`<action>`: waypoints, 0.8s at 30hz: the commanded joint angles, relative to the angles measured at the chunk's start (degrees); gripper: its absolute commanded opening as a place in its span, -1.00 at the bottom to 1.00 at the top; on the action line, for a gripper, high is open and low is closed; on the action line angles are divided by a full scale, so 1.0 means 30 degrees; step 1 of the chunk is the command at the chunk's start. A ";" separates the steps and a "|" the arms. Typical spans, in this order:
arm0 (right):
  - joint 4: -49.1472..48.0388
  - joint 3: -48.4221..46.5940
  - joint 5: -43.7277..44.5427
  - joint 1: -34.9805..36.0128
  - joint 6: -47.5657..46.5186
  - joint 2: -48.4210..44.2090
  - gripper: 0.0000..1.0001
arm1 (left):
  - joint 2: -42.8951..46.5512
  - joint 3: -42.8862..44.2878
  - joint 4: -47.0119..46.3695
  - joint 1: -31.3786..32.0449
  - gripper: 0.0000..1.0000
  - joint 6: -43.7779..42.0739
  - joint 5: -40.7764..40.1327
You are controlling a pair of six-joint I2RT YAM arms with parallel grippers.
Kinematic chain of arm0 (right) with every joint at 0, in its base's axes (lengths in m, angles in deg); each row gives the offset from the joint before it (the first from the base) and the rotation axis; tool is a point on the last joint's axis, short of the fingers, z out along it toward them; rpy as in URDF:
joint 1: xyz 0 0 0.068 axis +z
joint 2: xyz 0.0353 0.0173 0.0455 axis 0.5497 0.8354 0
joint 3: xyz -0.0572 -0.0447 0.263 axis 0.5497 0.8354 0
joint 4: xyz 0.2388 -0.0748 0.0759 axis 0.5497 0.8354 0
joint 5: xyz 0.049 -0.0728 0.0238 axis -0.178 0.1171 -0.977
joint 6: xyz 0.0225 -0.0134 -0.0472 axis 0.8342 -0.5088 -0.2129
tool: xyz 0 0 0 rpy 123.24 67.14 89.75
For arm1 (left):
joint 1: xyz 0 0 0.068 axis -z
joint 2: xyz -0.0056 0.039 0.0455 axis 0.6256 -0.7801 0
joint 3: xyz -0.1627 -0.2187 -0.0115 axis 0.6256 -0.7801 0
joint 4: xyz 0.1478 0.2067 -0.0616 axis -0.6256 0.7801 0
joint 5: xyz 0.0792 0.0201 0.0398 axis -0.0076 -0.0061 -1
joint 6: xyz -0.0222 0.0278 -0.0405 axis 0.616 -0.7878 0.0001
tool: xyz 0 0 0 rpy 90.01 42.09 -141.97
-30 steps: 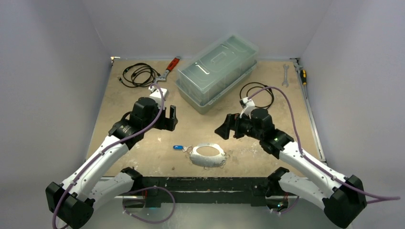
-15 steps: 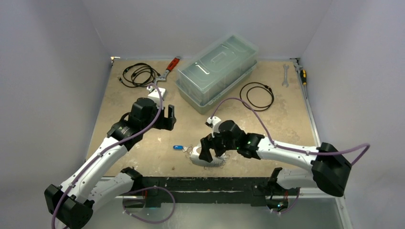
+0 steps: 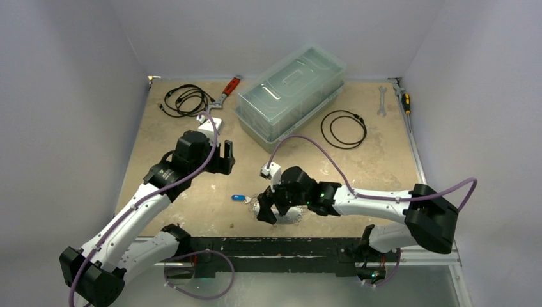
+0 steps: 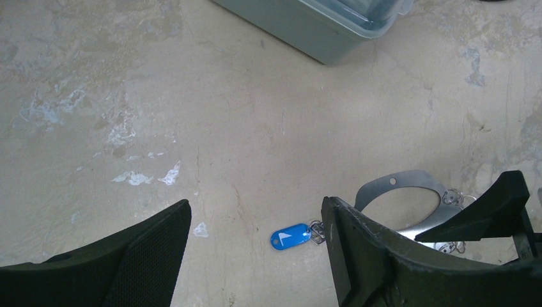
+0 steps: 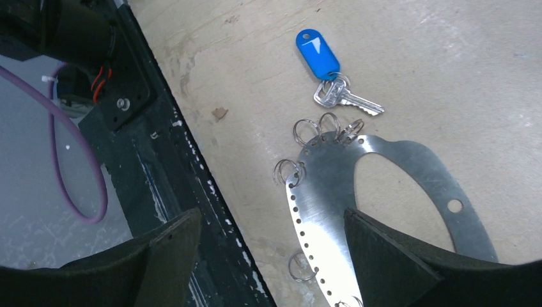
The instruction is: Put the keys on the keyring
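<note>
The keyring (image 5: 390, 153) is a flat silvery hoop with holes and small split rings along its rim, lying near the table's front edge; it also shows in the top view (image 3: 295, 216) and the left wrist view (image 4: 399, 184). A silver key (image 5: 345, 97) on a blue tag (image 5: 317, 54) lies just left of it, seen too in the top view (image 3: 238, 197) and the left wrist view (image 4: 290, 235). My right gripper (image 3: 268, 208) is open and empty, low over the hoop's near-left rim (image 5: 271, 220). My left gripper (image 3: 225, 157) is open and empty, above the blue tag (image 4: 255, 211).
A clear lidded plastic box (image 3: 291, 96) stands at the back. Black cable coils lie at back left (image 3: 185, 99) and right of centre (image 3: 343, 128). A red-handled wrench (image 3: 228, 89), a spanner (image 3: 382, 100) and a screwdriver (image 3: 404, 99) lie along the back. The black front rail (image 3: 268, 246) is just beside the hoop.
</note>
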 commanded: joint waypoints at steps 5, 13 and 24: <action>-0.1580 -0.0843 -0.1026 0.0322 -0.1444 0.1116 0.51 | -0.0174 0.0052 -0.0194 0.0037 0.43 0.0087 0.0197; -0.2253 -0.1279 -0.1969 0.0340 -0.1998 0.3520 -0.07 | -0.0242 0.0070 -0.0215 0.0033 0.41 0.0040 0.0243; -0.3187 -0.1217 -0.2536 0.0355 -0.2579 0.4529 -0.15 | -0.0589 0.0127 -0.0233 0.0039 0.40 -0.0105 0.0323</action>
